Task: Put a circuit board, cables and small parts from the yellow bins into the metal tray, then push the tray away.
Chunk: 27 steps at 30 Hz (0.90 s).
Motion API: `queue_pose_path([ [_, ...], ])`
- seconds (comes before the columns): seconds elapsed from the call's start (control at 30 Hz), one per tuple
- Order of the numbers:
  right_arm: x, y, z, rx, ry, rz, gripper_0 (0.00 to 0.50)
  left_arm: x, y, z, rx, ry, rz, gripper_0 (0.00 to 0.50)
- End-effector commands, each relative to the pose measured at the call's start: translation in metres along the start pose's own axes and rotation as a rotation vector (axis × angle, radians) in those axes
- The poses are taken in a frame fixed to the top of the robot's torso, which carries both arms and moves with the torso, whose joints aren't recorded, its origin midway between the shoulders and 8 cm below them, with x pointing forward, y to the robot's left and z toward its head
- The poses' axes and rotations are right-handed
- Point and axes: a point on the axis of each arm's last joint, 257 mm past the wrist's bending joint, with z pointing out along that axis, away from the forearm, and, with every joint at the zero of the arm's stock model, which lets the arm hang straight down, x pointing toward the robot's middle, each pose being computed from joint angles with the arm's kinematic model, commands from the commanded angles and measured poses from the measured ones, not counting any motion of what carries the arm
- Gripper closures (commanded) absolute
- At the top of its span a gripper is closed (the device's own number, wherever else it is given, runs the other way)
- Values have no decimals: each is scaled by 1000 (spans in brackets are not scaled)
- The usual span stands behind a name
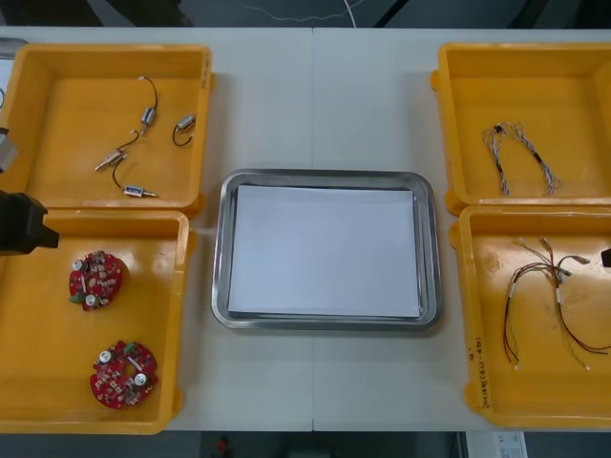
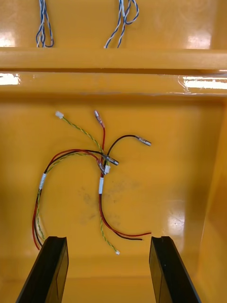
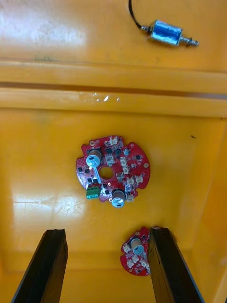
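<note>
**Both grippers open above the near yellow bins**

The left gripper (image 3: 108, 232) hangs over the near left yellow plastic bin (image 1: 38, 401). Its two black fingers are spread wide with nothing between them. Two round red circuit boards lie flat on this bin's floor. The farther circuit board (image 3: 112, 171) sits beyond the fingertips, roughly midway between them. The nearer circuit board (image 3: 135, 258) lies just beside one finger, which partly hides it. Past the bin's wall, in the far left yellow plastic bin (image 1: 38, 76), rest small metal parts (image 1: 143, 119) with thin black leads.

The right gripper (image 2: 108, 239) hovers over the near right yellow plastic bin (image 1: 477, 382), equally wide open and holding nothing. A loose tangle of red, yellow and black cables (image 2: 97, 180) lies on the floor there, beyond the fingertips and clear of them. The twisted blue and white cables (image 1: 520, 153) lie in the far right yellow plastic bin (image 1: 449, 95).

The shiny rectangular metal tray (image 1: 221, 248), white inside, stands on the light table (image 1: 315, 114) between the two pairs of bins, apart from them.
</note>
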Motion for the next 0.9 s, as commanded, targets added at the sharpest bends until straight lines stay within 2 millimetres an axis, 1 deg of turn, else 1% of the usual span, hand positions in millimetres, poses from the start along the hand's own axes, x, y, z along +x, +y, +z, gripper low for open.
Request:
queue_pose_path([
  [0.03,22,-18,4,35,47,25,0,1,1,-3,-4,-3,57,0],
  [0.17,41,-18,11,35,93,19,0,-2,-1,-5,0,-9,66,0],
  [0.2,46,-18,16,35,96,13,0,-2,-3,-5,6,-12,75,0],
  [0.33,46,-12,25,32,80,-10,0,-4,-5,-6,15,-18,98,0],
  [0.5,43,-8,41,51,48,-39,0,-4,-9,-8,29,-20,192,0],
  [0.7,45,-7,67,6,43,14,0,-1,-11,-11,41,-11,303,0],
  [0.73,45,-6,68,1,41,17,0,-1,-11,-11,41,-11,308,0],
  [0.9,46,-4,86,-27,36,38,0,7,-18,-14,83,7,420,0],
])
